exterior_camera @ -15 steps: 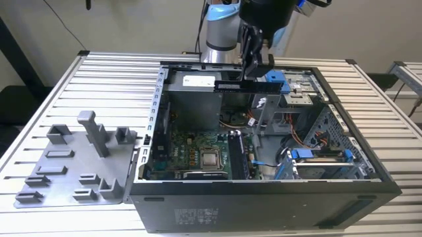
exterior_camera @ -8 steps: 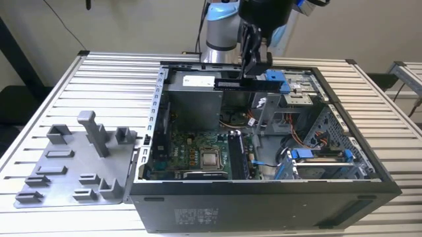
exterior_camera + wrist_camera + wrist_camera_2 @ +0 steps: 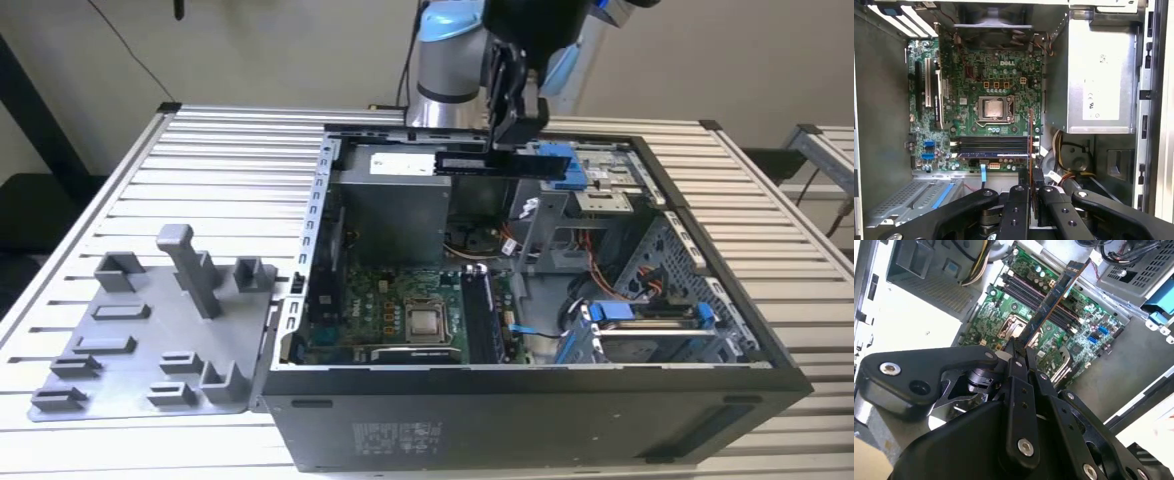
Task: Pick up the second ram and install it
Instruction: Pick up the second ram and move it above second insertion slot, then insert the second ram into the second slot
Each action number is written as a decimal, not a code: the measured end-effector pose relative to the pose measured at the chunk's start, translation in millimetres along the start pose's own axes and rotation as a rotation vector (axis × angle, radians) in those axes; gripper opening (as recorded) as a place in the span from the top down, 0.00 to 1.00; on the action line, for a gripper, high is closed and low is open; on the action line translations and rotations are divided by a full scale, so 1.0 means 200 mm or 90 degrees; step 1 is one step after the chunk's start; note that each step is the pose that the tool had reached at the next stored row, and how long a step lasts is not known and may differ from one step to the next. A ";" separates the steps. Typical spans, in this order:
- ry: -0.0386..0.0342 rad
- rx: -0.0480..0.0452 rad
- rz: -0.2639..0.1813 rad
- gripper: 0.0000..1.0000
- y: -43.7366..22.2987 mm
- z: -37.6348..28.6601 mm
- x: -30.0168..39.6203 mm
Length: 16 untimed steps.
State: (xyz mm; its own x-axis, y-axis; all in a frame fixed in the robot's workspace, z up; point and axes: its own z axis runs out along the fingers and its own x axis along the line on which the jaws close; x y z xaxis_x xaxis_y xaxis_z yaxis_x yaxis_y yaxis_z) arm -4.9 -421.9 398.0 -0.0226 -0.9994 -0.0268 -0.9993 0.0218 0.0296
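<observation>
My gripper [image 3: 514,135] hangs above the far side of the open computer case [image 3: 534,400] and is shut on the second ram [image 3: 483,162], a dark slim bar held level over the case's inside. In the second wrist view the second ram [image 3: 1054,295] sticks out from between the fingertips [image 3: 1015,356] over the green motherboard [image 3: 1004,315]. Seen edge-on in the first wrist view, the second ram [image 3: 1029,137] is a thin line crossing the row of dark memory slots [image 3: 994,145]. The gripper [image 3: 1029,182] is well above the board, not touching it.
Inside the case are the processor socket [image 3: 993,107], the grey power supply box [image 3: 1099,75], loose cables [image 3: 1061,145] and a drive cage with blue clips [image 3: 641,315]. A grey plastic tray with upright posts [image 3: 147,340] lies on the slatted table at the exterior view's left.
</observation>
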 end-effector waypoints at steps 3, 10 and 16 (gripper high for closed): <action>0.0000 0.0000 0.000 0.86 -0.027 0.003 -0.030; 0.0000 0.0000 0.000 0.86 -0.070 0.003 -0.038; 0.0000 0.0000 0.000 0.86 -0.071 0.003 -0.038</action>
State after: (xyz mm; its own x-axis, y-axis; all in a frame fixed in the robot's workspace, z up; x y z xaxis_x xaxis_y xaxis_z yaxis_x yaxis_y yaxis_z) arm 9.4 -414.6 397.2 -0.0227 -0.9994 -0.0268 -0.9993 0.0219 0.0296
